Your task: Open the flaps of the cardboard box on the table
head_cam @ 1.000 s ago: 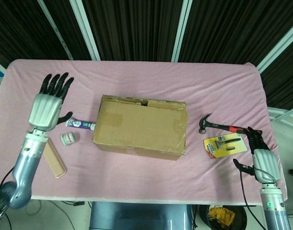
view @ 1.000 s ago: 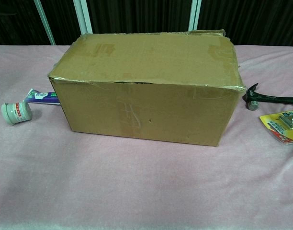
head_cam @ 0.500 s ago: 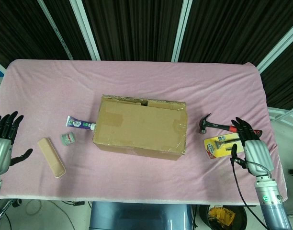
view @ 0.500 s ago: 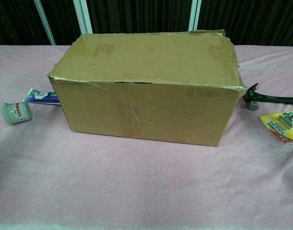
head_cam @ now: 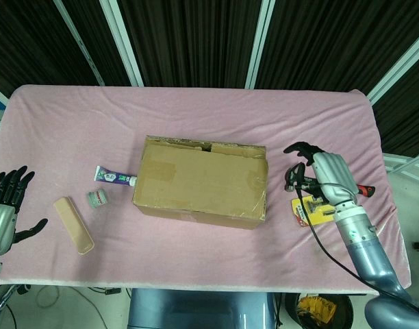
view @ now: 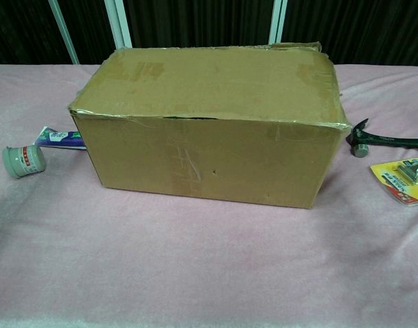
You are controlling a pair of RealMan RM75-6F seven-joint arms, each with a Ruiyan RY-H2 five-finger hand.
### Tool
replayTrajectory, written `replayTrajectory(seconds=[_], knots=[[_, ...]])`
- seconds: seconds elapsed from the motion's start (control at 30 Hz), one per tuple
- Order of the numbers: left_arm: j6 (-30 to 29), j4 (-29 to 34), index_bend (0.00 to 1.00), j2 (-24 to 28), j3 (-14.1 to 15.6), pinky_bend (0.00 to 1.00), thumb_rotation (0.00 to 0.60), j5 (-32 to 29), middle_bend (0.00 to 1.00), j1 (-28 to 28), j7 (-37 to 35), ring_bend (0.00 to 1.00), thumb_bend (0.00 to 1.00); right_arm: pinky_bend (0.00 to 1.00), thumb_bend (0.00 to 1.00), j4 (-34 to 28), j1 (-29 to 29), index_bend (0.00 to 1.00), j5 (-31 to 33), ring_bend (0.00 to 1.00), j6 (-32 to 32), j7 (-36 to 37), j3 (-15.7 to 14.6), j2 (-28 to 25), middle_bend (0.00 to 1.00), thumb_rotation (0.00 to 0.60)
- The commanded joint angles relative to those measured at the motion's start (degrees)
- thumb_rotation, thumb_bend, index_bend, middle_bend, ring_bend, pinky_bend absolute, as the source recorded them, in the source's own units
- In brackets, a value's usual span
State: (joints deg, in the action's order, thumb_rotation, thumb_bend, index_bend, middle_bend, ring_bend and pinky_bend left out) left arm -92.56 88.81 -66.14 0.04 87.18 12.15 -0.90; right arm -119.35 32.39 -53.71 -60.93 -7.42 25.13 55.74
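Approach step: cardboard box flaps closed. Right hand empty, fingers partly closed, right of box; left hand released, far left. Next: reach top seam.

The cardboard box is plain matt brown board, a bit scuffed, with shiny clear tape along the seams and ragged torn edges at the back. It sits on a soft, fuzzy pink cloth that looks like fleece. The hammer has a dull dark metal head and a red and black handle. The little jar looks like smooth pale plastic, and the tube is glossy.
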Motion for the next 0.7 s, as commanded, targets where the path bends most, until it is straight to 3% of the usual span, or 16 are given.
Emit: replayTrajectory(seconds=[0.03, 0.23, 0.7], knots=[[0.3, -0.2, 0.0, 0.0, -0.3, 0.0, 0.6, 0.2, 0.0, -0.1, -0.5, 0.0, 0.12, 0.43, 0.85, 2.0, 8.2, 0.33, 9.1, 0.33, 3.3, -5.2, 2.6, 3.1, 0.31, 0.6], [0.5, -0.6, 0.0, 0.0, -0.9, 0.0, 0.6, 0.5, 0.0, -0.3, -1.1, 0.0, 0.12, 0.43, 0.85, 4.6, 13.2, 0.33, 17.8, 0.33, 2.4, -6.6, 2.9, 7.6, 0.31, 0.6], [1.3, -1.2, 0.0, -0.2, -2.0, 0.0, 0.6, 1.0, 0.0, -0.7, -1.2, 0.0, 0.12, 0.43, 0.85, 12.3, 19.4, 0.33, 23.3, 0.33, 2.3, -7.5, 0.6, 16.7, 0.31, 0.6]])
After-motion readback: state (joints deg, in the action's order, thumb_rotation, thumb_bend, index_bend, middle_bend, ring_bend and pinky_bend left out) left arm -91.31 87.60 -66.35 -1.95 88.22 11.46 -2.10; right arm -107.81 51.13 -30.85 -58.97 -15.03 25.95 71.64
